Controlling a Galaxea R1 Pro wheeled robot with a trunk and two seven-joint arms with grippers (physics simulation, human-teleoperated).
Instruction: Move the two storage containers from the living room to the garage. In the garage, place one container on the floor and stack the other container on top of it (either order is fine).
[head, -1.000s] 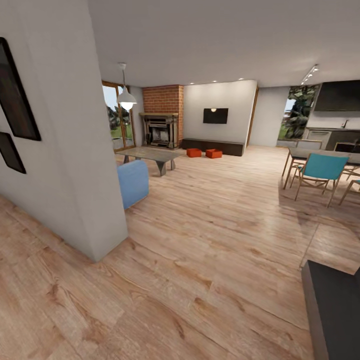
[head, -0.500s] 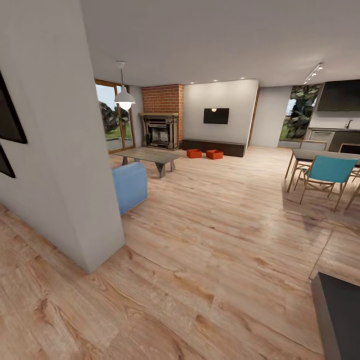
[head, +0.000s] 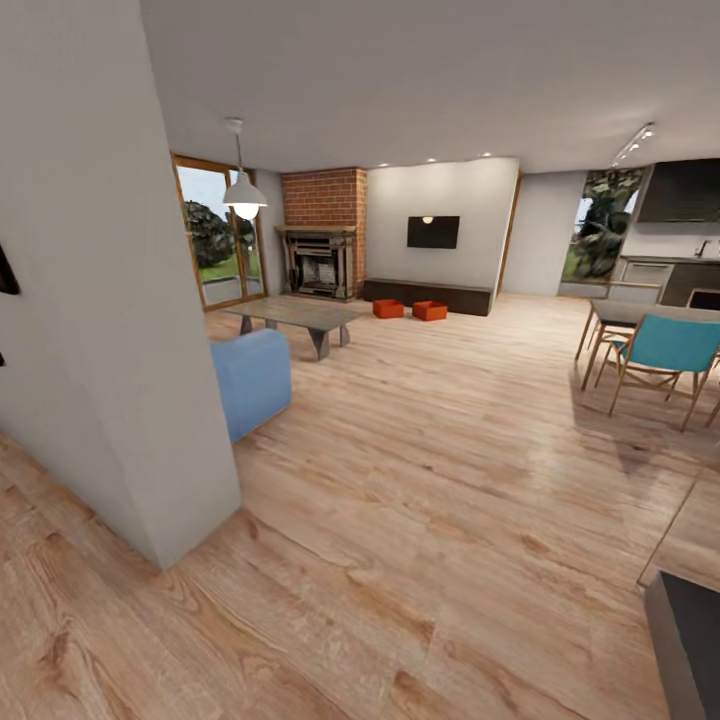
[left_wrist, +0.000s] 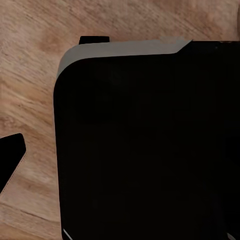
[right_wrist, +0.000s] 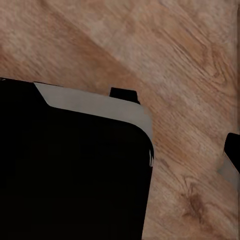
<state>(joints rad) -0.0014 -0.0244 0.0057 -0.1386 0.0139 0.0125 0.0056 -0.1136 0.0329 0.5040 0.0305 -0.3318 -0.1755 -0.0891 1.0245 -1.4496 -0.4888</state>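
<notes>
Two orange-red lidless storage containers (head: 409, 309) are sitting far ahead of our grippers, whose state we cannot tell; we are approaching, needing to close in.

Counted in the head view: two orange-red storage containers (head: 388, 308) (head: 430, 311), side by side on the wood plank floor (head: 450, 450) before the low cabinet (head: 428, 295). One brick chimney (head: 323, 200), one wall-mounted TV (head: 433, 232), one pendant lamp (head: 245, 195), one coffee table (head: 295, 316), one blue seat (head: 250, 380), one teal chair (head: 665, 350) at right.
</notes>
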